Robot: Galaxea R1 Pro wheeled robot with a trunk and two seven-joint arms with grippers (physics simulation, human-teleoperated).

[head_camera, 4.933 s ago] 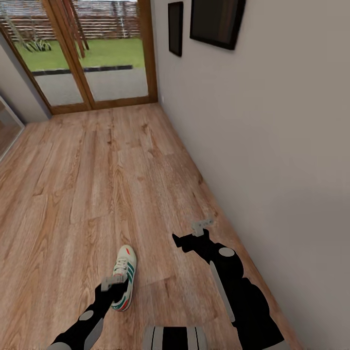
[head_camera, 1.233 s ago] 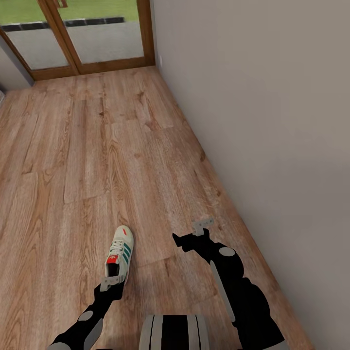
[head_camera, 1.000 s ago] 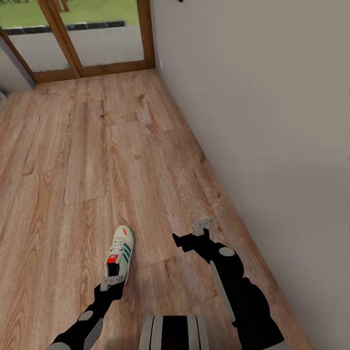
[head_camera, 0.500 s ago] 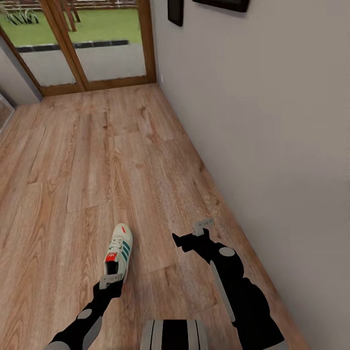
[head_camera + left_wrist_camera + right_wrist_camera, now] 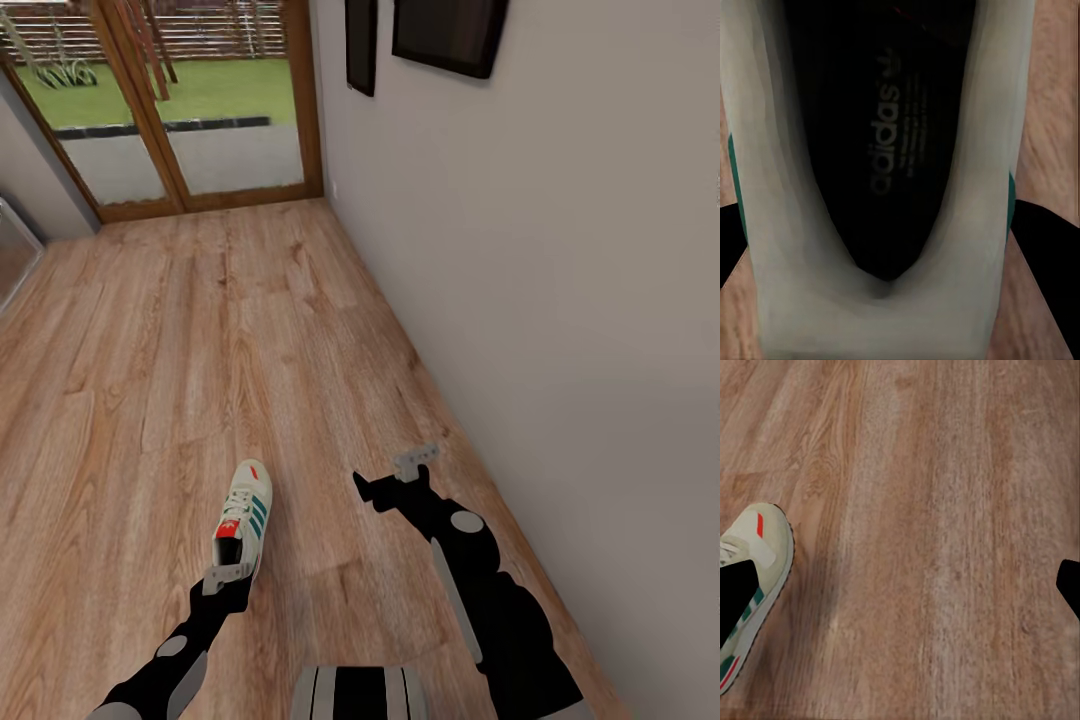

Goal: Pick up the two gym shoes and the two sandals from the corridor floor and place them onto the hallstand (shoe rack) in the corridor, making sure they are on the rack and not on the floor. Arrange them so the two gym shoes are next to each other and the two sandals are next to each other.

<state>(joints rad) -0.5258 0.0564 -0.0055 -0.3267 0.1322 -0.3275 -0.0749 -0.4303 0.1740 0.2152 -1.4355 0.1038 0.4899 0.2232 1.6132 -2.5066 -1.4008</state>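
Right, starting on my left: my left gripper (image 5: 229, 578) is sitting right at the heel of the gym shoe (image 5: 244, 516), fingers clamped on the heel collar, so I'm gripping it from behind and above. The shoe is stretching away from my hand over the corridor floor (image 5: 200, 350), long axis running almost straight ahead with a slight lean to the right, toe pointing toward the glass door (image 5: 170, 110) at the far end. Whether the sole is touching the planks or hanging just off them, I cannot tell. Through my left wrist camera I'm looking straight down into the shoe (image 5: 881, 187): dark insole with the brand print, pale collar wrapping round it, my dark fingers (image 5: 1042, 247) flanking it on both sides.

Moving across, my right gripper (image 5: 402, 475) is hovering over bare planks beside the wall (image 5: 560, 300), jaws spread wide, holding nothing. My right wrist camera is catching the shoe's toe (image 5: 754, 562) off to one side, well apart from that hand.
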